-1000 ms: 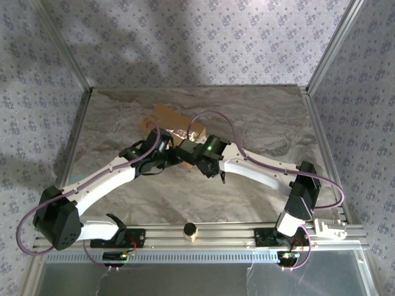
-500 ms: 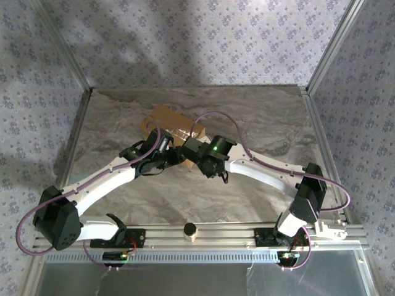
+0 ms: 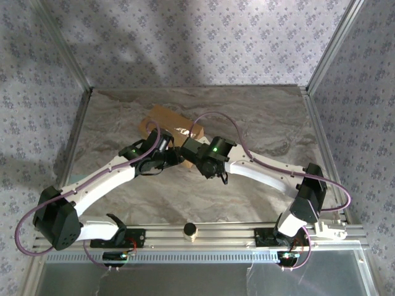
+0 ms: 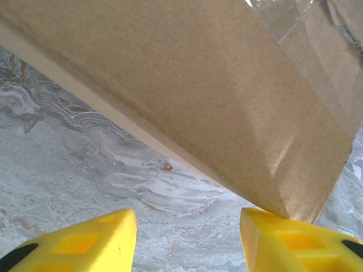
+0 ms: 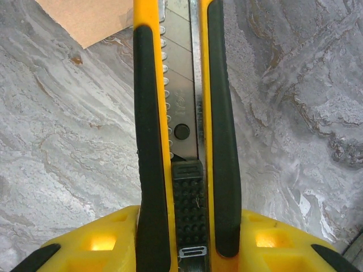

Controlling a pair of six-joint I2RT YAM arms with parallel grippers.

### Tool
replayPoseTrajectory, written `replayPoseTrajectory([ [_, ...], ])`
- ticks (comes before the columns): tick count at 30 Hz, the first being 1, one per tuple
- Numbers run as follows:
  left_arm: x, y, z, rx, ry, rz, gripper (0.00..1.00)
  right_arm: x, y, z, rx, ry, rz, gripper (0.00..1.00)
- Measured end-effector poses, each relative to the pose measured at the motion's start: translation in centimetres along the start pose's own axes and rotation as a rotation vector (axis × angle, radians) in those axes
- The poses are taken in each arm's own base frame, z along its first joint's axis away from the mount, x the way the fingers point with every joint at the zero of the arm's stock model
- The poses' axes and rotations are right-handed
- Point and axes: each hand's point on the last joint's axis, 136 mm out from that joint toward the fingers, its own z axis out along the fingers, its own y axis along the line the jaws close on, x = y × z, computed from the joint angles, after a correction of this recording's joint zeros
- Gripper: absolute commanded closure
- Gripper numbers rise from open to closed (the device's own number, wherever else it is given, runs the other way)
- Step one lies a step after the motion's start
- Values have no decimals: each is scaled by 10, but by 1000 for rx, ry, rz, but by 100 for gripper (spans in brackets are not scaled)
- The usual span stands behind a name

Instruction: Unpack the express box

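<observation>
1. Table (image 3: pixel 265 185): grey marble-patterned top, enclosed by patterned walls and an aluminium frame (image 3: pixel 247 237) along the near edge.

2. Left arm (image 3: pixel 105 179) and right arm (image 3: pixel 265 169): white links with black joints. Both reach in from the near corners and meet near the table's middle. A purple cable (image 3: pixel 216 116) loops above the right arm.

3. Express box (image 3: pixel 168 118): plain tan cardboard carton, lying at an angle on the table a little left of centre, towards the far side. Its near end is covered by the two wrists in the top view. The left wrist view shows one flat face and a lower corner from close up.

4. Clear tape (image 4: pixel 286 20): glossy strip on the carton, at the upper right of the left wrist view.

5. Left tool (image 4: pixel 187 226): yellow fingers standing apart with bare table between them. The carton's corner comes down just beside the finger on the right of that view; whether they touch cannot be told.

6. Right tool (image 5: pixel 187 221): yellow fingers clamped on item 7, over bare table just beside a corner of the carton.

7. Utility knife (image 5: pixel 181 113): yellow and black body, segmented blade, ribbed black slider.

8. Small round knob (image 3: pixel 191 230): on the near rail, between the arm bases.
</observation>
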Motion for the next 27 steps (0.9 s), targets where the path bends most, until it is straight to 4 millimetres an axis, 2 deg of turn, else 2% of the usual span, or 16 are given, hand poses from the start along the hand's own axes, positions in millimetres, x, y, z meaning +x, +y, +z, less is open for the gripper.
replayPoseTrajectory([
  [9,0,6,-4,-34,4,21,48,-1,2,-1,-2,-6,-10,100],
  [27,-4,8,-12,-49,-14,21,47,-11,-10,8,9,2,-85,100],
])
